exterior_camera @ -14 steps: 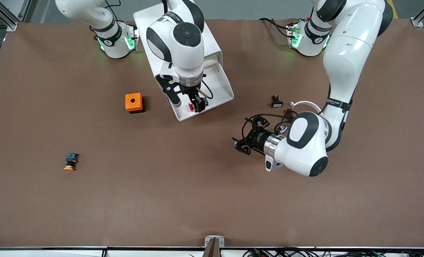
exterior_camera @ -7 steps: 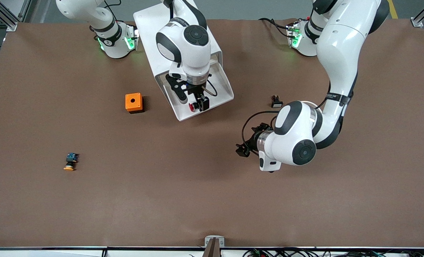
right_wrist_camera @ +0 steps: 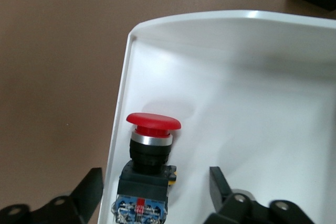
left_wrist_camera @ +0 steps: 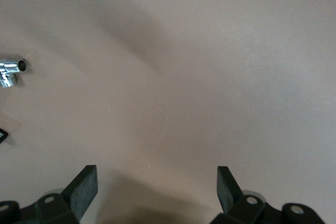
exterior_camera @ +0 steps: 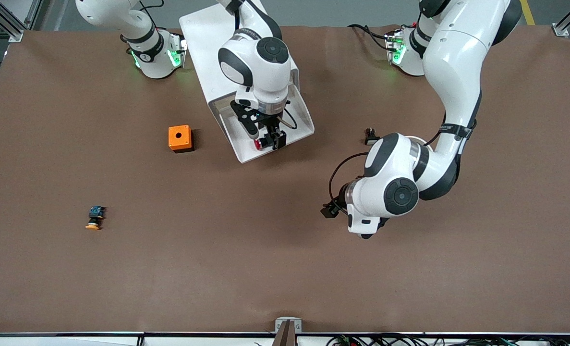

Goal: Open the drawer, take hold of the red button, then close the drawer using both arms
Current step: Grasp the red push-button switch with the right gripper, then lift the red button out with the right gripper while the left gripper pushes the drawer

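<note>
Red-capped button (right_wrist_camera: 152,153): lodged in the pulled-out drawer (exterior_camera: 298,111), at a corner by its front edge, cap outward; body flanked by the right gripper (exterior_camera: 268,139), whose fingers (right_wrist_camera: 90,188) are seen apart on either side, not yet clamped, so the grab is judged not yet complete.

White cabinet (exterior_camera: 208,45): set at the table's edge between the bases, drawer kept out for access.

Left gripper (left_wrist_camera: 156,190): spread wide, empty, held over bare table (exterior_camera: 246,259); that arm is moving, presumably for the closing push.
</note>
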You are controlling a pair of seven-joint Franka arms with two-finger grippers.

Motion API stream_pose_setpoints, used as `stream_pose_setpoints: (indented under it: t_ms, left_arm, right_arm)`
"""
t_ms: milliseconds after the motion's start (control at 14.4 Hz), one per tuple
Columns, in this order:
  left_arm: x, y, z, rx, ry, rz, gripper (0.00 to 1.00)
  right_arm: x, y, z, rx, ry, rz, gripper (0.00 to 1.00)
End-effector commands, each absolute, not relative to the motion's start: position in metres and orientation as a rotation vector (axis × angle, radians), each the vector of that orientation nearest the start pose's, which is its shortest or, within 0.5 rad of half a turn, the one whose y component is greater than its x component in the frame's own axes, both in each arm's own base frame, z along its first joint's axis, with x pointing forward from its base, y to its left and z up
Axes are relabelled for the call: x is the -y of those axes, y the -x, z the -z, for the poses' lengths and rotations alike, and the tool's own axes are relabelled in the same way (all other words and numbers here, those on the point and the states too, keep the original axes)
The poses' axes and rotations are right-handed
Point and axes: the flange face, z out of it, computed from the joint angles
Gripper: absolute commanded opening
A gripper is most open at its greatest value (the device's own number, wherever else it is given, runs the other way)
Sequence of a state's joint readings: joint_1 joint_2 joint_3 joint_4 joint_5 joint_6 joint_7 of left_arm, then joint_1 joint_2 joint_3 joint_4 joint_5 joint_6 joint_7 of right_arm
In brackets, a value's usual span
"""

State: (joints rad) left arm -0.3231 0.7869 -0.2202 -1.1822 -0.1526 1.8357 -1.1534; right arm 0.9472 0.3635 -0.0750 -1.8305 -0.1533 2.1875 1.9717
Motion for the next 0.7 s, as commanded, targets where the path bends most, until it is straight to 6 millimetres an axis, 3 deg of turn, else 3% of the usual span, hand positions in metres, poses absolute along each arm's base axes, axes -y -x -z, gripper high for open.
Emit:
stream_pose_setpoints:
  t_ms: [0,70,348,626]
  left_arm:
    - [0.360,-0.648,-0.328,1.032,3.038,-0.357,1.00]
    - [0.366,-0.646,-0.329,0.997,3.045,-0.300,1.00]
    - [0.381,-0.640,-0.332,0.872,3.038,-0.133,1.00]
    - [0.401,-0.616,-0.330,0.763,3.016,-0.107,1.00]
  right_arm:
    - [-0.487,-0.410,-0.336,-1.502,2.773,0.293,0.06]
    - [-0.488,-0.411,-0.337,-1.495,2.773,0.301,0.00]
    - [-0.484,-0.420,-0.347,-1.507,2.755,0.304,0.00]
    - [-0.469,-0.437,-0.383,-1.449,2.789,0.284,0.00]
